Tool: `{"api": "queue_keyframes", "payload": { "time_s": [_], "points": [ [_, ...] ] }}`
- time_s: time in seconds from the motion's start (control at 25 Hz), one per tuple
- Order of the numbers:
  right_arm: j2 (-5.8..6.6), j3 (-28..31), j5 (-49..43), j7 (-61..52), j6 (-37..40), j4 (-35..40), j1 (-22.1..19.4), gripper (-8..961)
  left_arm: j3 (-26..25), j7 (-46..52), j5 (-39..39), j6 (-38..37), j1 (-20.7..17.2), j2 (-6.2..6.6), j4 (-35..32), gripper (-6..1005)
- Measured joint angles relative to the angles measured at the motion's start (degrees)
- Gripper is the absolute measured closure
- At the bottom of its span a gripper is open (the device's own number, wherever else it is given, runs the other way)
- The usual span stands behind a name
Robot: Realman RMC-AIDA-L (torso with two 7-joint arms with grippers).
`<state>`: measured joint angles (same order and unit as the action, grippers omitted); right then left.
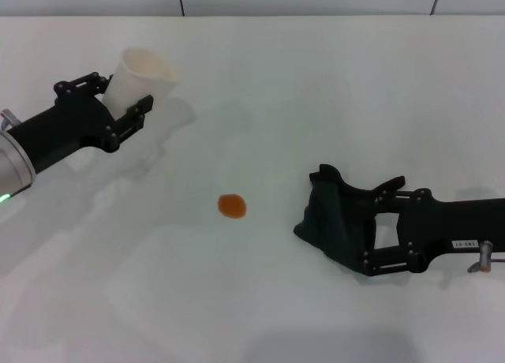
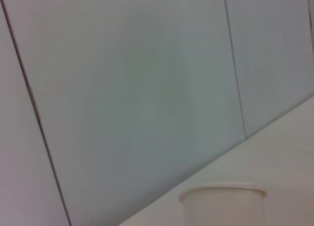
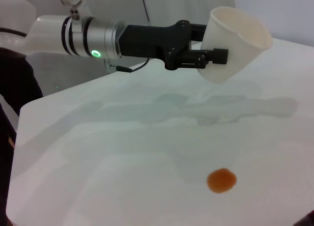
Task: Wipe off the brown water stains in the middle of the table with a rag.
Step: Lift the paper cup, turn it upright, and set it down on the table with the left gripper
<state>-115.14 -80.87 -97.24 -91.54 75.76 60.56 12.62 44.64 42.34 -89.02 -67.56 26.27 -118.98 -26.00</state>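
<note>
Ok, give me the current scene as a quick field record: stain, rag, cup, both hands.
stain: brown water stains, one small blot mid table, unwiped
rag: rag right of the blot, apart from it
cup: white cup, tilted, off the table
left hand: left hand shut on white cup
right hand: right hand shut on rag

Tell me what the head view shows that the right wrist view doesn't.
Only the head view shows the rag, held in the right gripper on the table, right of the stain. Only the right wrist view shows the table's near edge. Both show the orange-brown stain, apart from the rag, and the tilted white cup held above the table in the left gripper.
</note>
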Motion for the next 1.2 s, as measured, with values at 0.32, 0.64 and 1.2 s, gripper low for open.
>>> {"api": "queue_keyframes", "payload": {
  "time_s": [0.32,0.64,1.2],
  "points": [
    [0.02,-0.24,-0.54,-0.01,0.45,0.0,-0.39,112,-0.17,-9.41,5.25,-2.26,-1.35,-0.13,7.8,491],
    [0.15,-0.87,-0.92,0.07,1.31,0.13,-0.24,112,-0.22,-15.21,7.58,-2.47,-2.76,-0.24,12.51,490],
    [0.27,-0.87,-1.55,0.14,2.2,0.62,-0.49,111,0.04,-17.12,7.6,-2.2,-3.07,-0.38,15.12,488]
  ]
}}
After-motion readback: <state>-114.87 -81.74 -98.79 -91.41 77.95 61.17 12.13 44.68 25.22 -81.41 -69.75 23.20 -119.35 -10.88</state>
